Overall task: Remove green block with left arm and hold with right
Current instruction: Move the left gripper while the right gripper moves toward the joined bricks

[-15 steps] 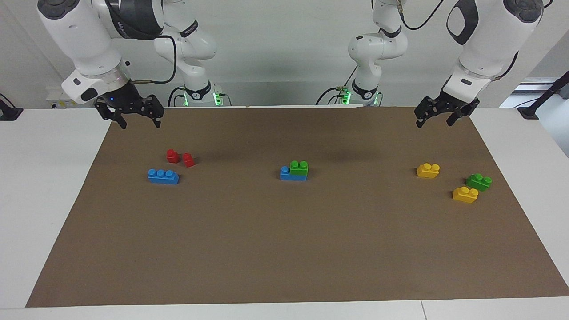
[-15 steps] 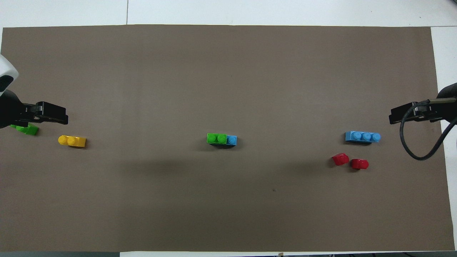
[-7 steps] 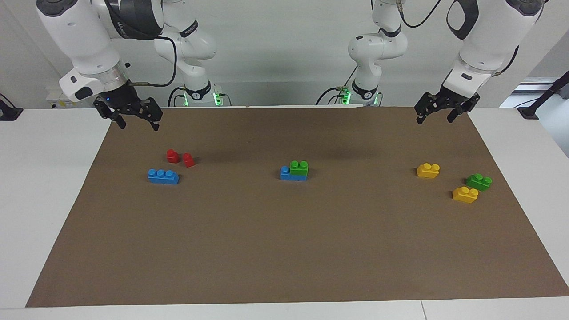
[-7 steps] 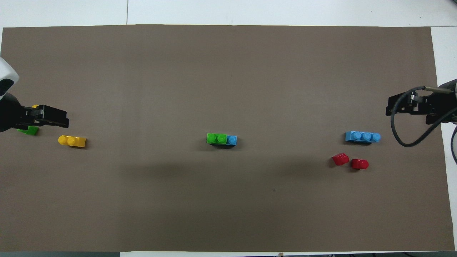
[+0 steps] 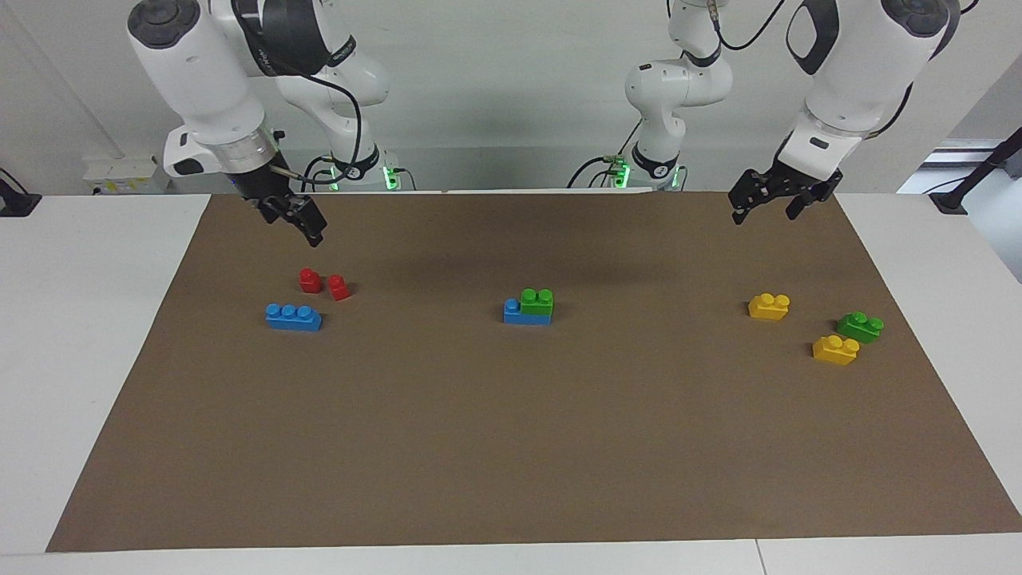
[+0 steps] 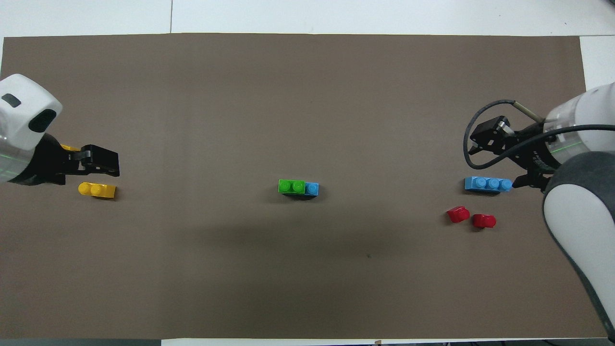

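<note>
A green block [image 5: 536, 301] with two studs sits on one end of a blue brick [image 5: 515, 315] in the middle of the brown mat; both also show in the overhead view, the green block [image 6: 291, 186] on the blue brick [image 6: 313, 188]. My left gripper [image 5: 762, 214] is open and empty, in the air over the mat toward the left arm's end; the overhead view shows it [image 6: 108, 163] over the yellow bricks. My right gripper [image 5: 310, 228] hangs over the mat toward the right arm's end, wrist turned; it also shows in the overhead view [image 6: 480, 142].
A second green block [image 5: 860, 327] and two yellow bricks [image 5: 769, 306] [image 5: 835, 350] lie toward the left arm's end. A blue three-stud brick [image 5: 294, 316] and two red pieces [image 5: 310, 279] [image 5: 339, 287] lie toward the right arm's end.
My right arm has swung in toward the middle and turned its wrist. My left gripper has shifted slightly toward the middle. No block has moved.
</note>
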Motion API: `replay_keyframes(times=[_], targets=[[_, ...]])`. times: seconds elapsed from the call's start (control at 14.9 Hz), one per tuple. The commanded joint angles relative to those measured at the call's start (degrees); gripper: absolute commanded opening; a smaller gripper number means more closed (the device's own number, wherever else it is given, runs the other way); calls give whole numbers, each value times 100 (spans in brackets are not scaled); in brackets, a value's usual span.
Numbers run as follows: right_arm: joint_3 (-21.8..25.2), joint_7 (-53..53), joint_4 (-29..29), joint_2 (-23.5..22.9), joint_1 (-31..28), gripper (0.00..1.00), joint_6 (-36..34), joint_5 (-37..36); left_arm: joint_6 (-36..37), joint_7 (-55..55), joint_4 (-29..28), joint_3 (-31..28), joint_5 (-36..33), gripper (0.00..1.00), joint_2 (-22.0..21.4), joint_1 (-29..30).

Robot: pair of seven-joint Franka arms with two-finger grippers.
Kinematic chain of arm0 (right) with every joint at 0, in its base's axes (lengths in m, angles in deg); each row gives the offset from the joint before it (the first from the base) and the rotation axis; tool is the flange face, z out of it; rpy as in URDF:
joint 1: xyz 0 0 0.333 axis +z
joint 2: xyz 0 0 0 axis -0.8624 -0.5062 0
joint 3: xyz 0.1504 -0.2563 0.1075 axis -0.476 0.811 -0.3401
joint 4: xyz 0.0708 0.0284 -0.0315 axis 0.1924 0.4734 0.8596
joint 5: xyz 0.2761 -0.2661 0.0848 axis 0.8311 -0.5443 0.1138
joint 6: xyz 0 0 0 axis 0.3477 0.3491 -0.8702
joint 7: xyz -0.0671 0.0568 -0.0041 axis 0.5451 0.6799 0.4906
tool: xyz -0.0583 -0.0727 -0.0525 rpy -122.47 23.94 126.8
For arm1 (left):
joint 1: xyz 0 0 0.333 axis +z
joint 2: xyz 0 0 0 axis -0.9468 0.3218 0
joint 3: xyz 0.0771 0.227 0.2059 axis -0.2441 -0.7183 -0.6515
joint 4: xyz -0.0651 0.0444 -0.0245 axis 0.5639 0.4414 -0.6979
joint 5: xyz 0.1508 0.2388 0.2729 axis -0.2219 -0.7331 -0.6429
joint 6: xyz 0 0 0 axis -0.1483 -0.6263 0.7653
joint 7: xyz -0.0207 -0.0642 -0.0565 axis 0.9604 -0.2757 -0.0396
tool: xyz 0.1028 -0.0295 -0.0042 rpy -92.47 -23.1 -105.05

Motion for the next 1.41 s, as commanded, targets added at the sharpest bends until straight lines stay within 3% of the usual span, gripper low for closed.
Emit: replay_keyframes(times=[0.0,0.54,0.74,1.01,1.35], targets=[[0,-1140,388,65,161,100,427,505,-414,-1227,-494,-63,67,100,-341,-484],[0,-3152,1056,38,601,100,1446,1463,-1775,-5989,-1118,-63,349,100,-395,-1689],[0,-4006,1162,-5,821,100,1798,1587,-2181,-7117,-1312,-63,349,100,-307,-2005],[0,-4219,1539,-58,1154,100,2422,1596,-2725,-8437,-1277,-72,340,100,298,-2401],[0,-4447,1610,-418,1489,100,3037,1983,-2981,-9387,-1067,-81,331,100,896,-2595]])
